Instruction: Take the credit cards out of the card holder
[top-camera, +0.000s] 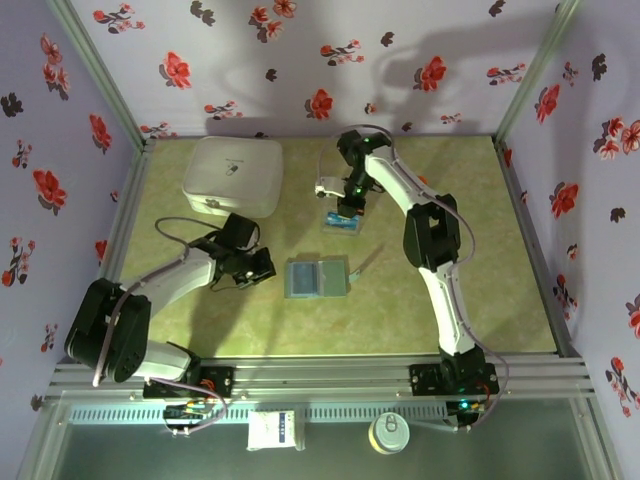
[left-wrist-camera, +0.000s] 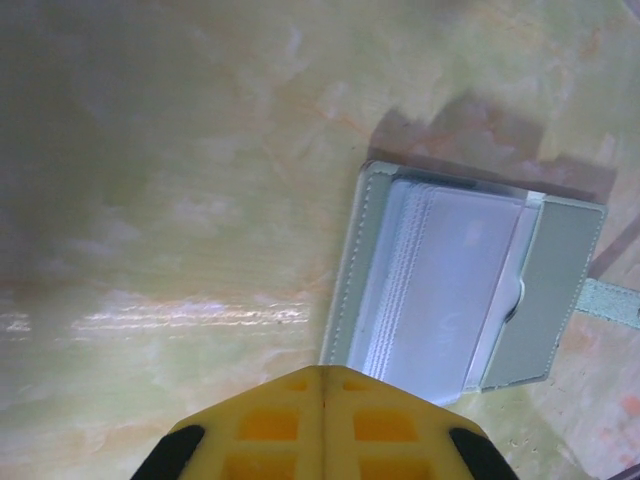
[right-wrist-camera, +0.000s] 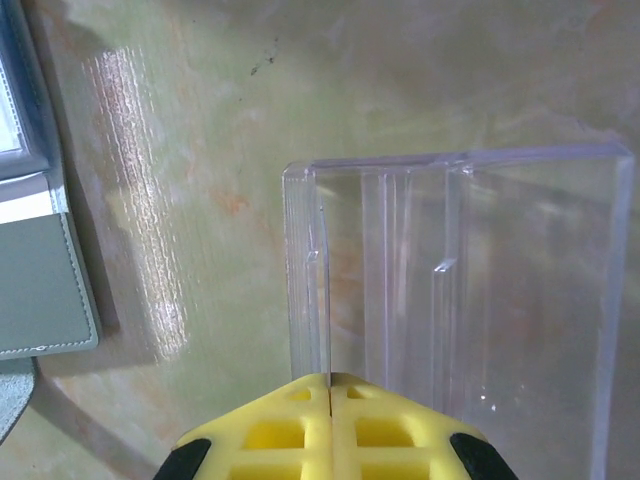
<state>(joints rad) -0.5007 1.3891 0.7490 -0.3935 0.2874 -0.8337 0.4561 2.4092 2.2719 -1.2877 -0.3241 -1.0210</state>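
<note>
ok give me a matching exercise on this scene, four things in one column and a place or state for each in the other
Things:
1 card holder
2 white box
3 clear stand
4 left tool

Place or state:
a shut, holding nothing
b far left corner
c lying open in the middle
d just ahead of the right tool

Pairs: 1-c, 2-b, 3-d, 4-a
</note>
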